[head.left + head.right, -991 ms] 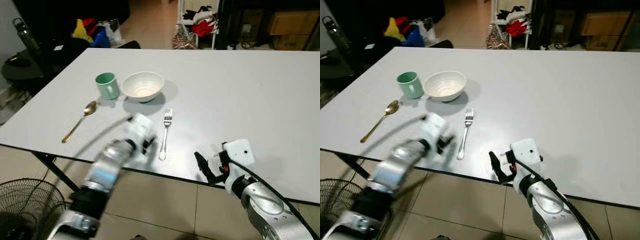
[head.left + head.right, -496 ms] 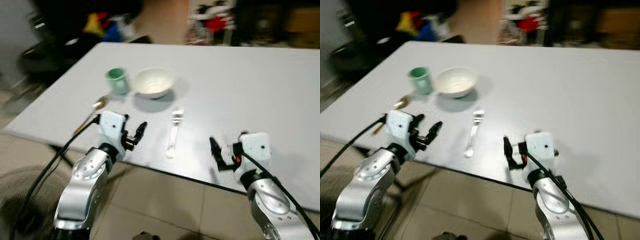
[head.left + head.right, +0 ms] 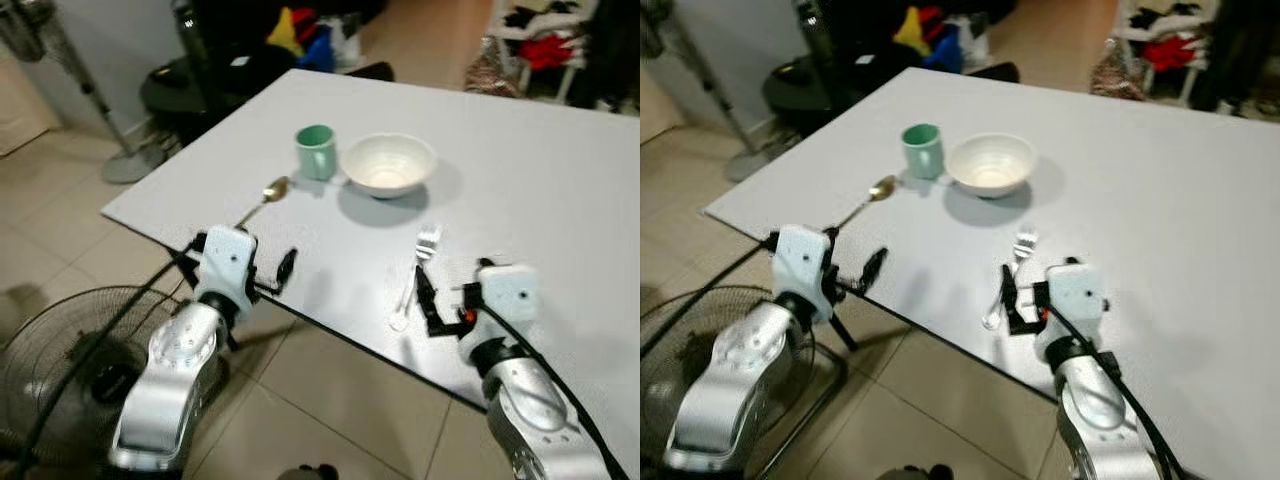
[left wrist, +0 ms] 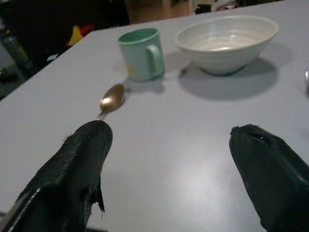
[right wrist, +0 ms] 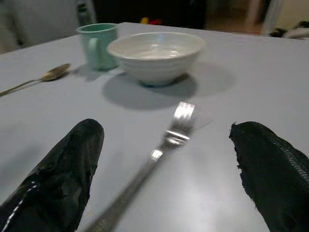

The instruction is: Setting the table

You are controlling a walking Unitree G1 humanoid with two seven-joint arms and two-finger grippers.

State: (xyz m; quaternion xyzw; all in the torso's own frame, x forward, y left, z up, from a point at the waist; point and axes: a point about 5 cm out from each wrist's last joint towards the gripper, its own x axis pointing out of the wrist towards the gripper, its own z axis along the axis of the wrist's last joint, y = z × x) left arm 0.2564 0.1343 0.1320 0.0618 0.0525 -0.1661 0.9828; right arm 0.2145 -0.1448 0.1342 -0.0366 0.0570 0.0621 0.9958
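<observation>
On the white table (image 3: 540, 180) stand a green mug (image 3: 316, 151) and a white bowl (image 3: 389, 165) side by side. A gold spoon (image 3: 264, 196) lies left of the mug, and a silver fork (image 3: 415, 275) lies in front of the bowl. My left gripper (image 3: 272, 278) hovers open at the table's front left edge, short of the spoon (image 4: 111, 98). My right gripper (image 3: 428, 305) hangs open just over the fork's handle (image 5: 159, 150), with nothing between its fingers.
A floor fan (image 3: 60, 370) stands low on the tiled floor at my left, under the left arm. A pedestal fan base (image 3: 128, 165), dark bags (image 3: 230, 70) and a clothes rack (image 3: 545, 45) lie beyond the table. The table's front edge (image 3: 330, 330) runs diagonally between my arms.
The camera has swung, so the table now sits diagonally. My left gripper has drawn back from beside the fork to the table's left edge. My right gripper has come up to the fork's handle.
</observation>
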